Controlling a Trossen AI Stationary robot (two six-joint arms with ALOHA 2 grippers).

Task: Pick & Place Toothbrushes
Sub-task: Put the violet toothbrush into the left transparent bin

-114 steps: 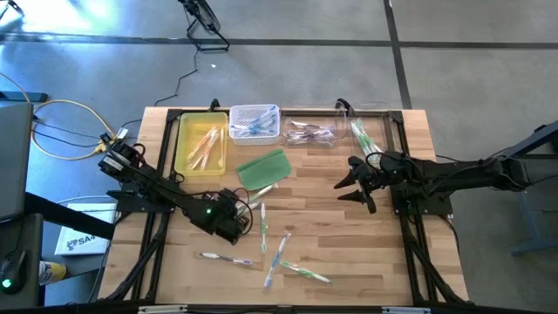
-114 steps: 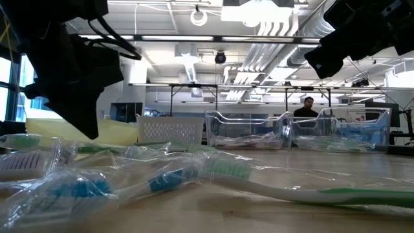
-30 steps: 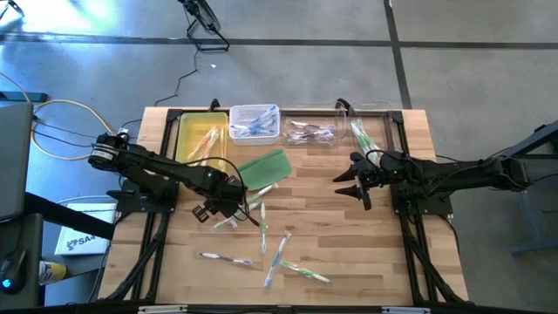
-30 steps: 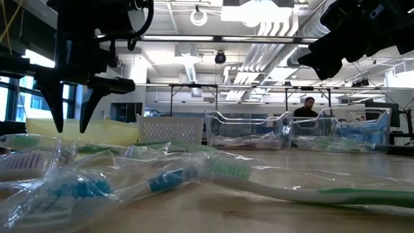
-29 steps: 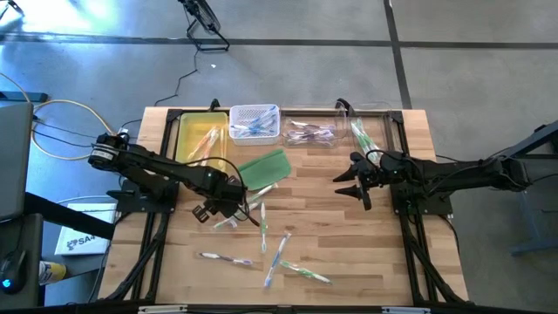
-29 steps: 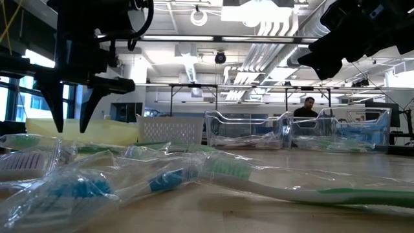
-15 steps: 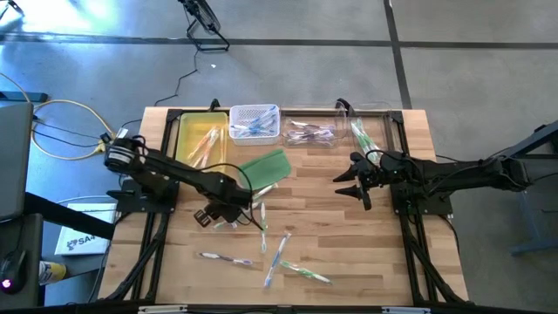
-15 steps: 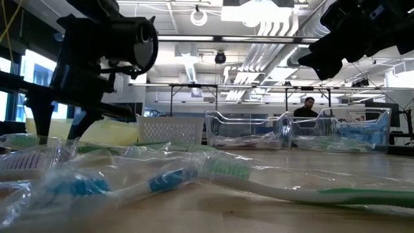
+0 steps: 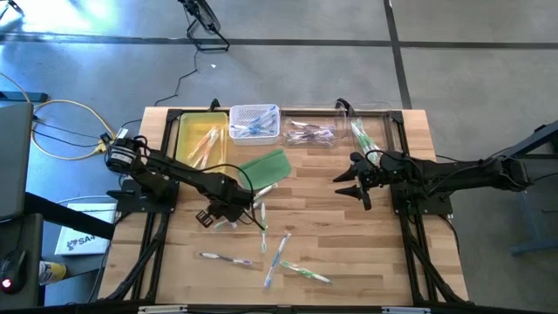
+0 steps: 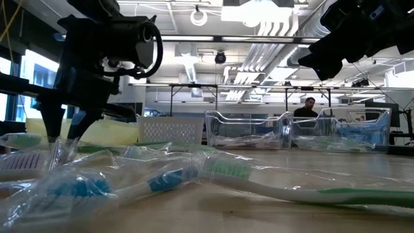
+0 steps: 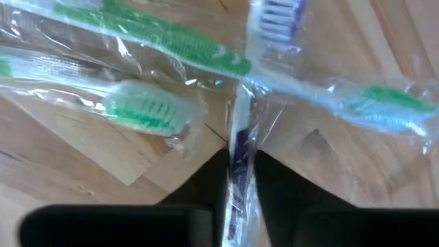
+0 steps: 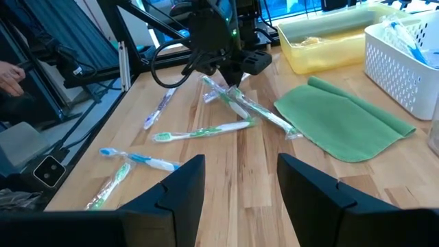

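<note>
toothbrushes: loose on the table [image 9: 366,262] in two bunches. One small pile [image 9: 253,208] of wrapped ones just in front of the green pad, another scatter [image 9: 277,255] nearer the front edge, mostly green and blue handles, plus one [image 9: 225,258] lying off to the left of it.
more toothbrushes: already in the bins along the back. Orange-pink in the yellow bin [image 9: 200,144], blue in the white basket [image 9: 255,123], purple in the clear tray [image 9: 310,132], green in the far right clear tray [image 9: 373,131].
purple brush: wrapped [image 11: 240,161], at the left edge of the pile, running straight in between the left fingers, crossing under a green one [image 11: 164,36].
left gripper: down [image 9: 220,218] on that pile, fingertips pointing at the tabletop in the low view [image 10: 61,126]. Fingers [image 11: 274,189] narrowed to a slim gap either side of the purple brush's wrapper, looks pinched on it, though can't swear the pads are fully tight.
right gripper: parked [image 9: 347,187] over the bare middle-right of the table, well apart from every brush, fingers [image 12: 171,192] part open with nothing in between.
green pad: flat [image 9: 263,168], between the pile and the bins, touching nothing but a brush tip or two at its front edge.
background: person [image 10: 309,107] far behind the table in the low view, a hand [image 12: 10,75] at the edge of the right wrist view.
</note>
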